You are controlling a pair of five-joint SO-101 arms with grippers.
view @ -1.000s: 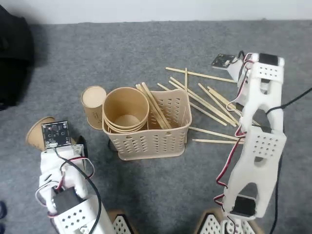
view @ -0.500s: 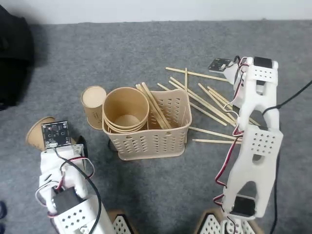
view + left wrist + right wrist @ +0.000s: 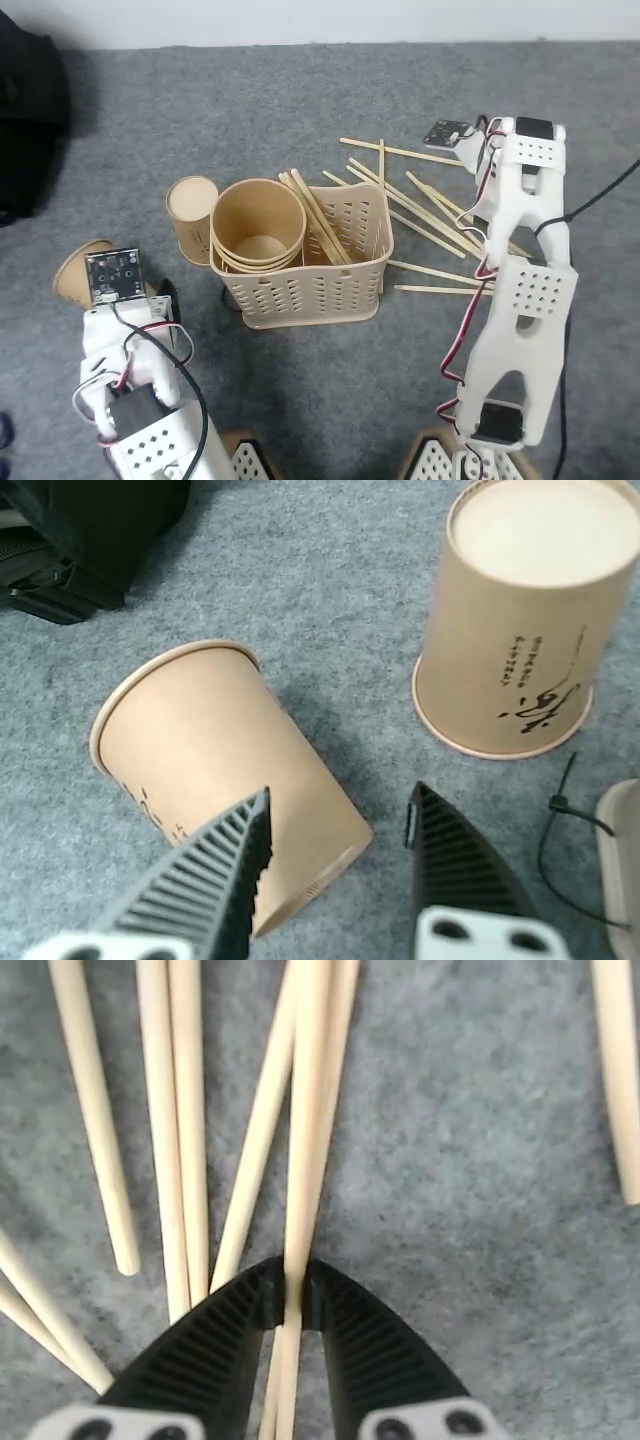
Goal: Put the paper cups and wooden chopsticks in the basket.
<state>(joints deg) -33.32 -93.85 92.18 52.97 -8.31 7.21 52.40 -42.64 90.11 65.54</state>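
jaws of the right gripper (image 3: 290, 1285) pinch a wooden chopstick (image 3: 305, 1110), probably best lifted straight up clear of the other chopsticks (image 3: 175, 1110), then carried left to the basket (image 3: 300, 295), while the left gripper (image 3: 340, 795) gapes over a fallen paper cup (image 3: 200, 740).

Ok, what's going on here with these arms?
Two robot arms are clearing paper cups and wooden chopsticks into the basket. The right gripper is shut on one chopstick among the loose chopsticks on the carpet. The left gripper is open over a cup lying on its side; another cup stands upside down beside the basket. Stacked cups and a few chopsticks are already inside.
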